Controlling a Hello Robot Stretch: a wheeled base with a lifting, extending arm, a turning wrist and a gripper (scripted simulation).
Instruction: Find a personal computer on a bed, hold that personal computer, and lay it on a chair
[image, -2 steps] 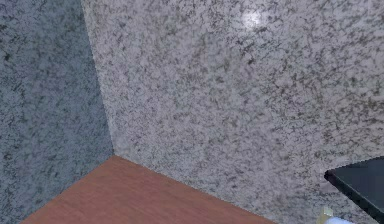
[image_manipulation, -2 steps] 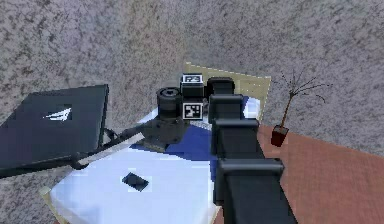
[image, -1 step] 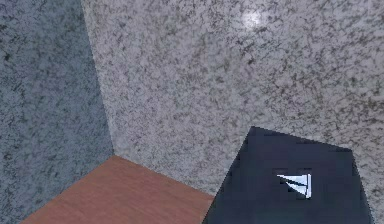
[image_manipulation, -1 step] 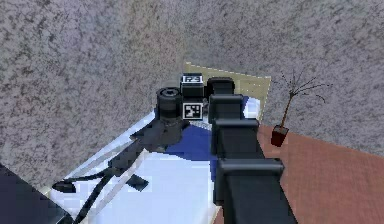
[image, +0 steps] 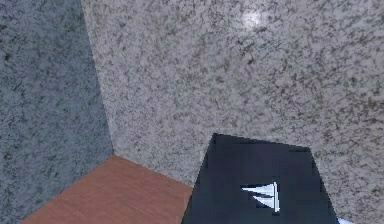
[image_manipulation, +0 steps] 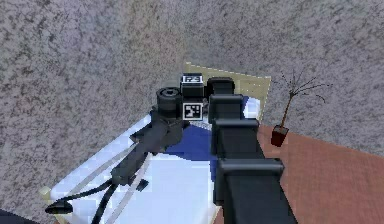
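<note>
The dark arm (image_manipulation: 245, 170) rises from the bottom of the arm side view to two white marked squares (image_manipulation: 192, 95). From there my gripper (image_manipulation: 88, 203) stretches down and to the left, its thin fingers (image_manipulation: 70, 200) lying over a bed (image_manipulation: 170, 190) with a white sheet. The bed's surface is right behind the fingers, so I cannot tell whether the gripper holds anything. A dark blue patch (image_manipulation: 195, 148) lies on the bed beside the arm. I cannot make out a personal computer's shape.
Cream pillows or a headboard (image_manipulation: 252, 88) stand at the bed's far end against a speckled wall. A bare-branched potted plant (image_manipulation: 284, 118) stands on the wood floor (image_manipulation: 335, 175). In the forward view, speckled walls meet in a corner, with a dark box-like thing (image: 262, 185) at the bottom right.
</note>
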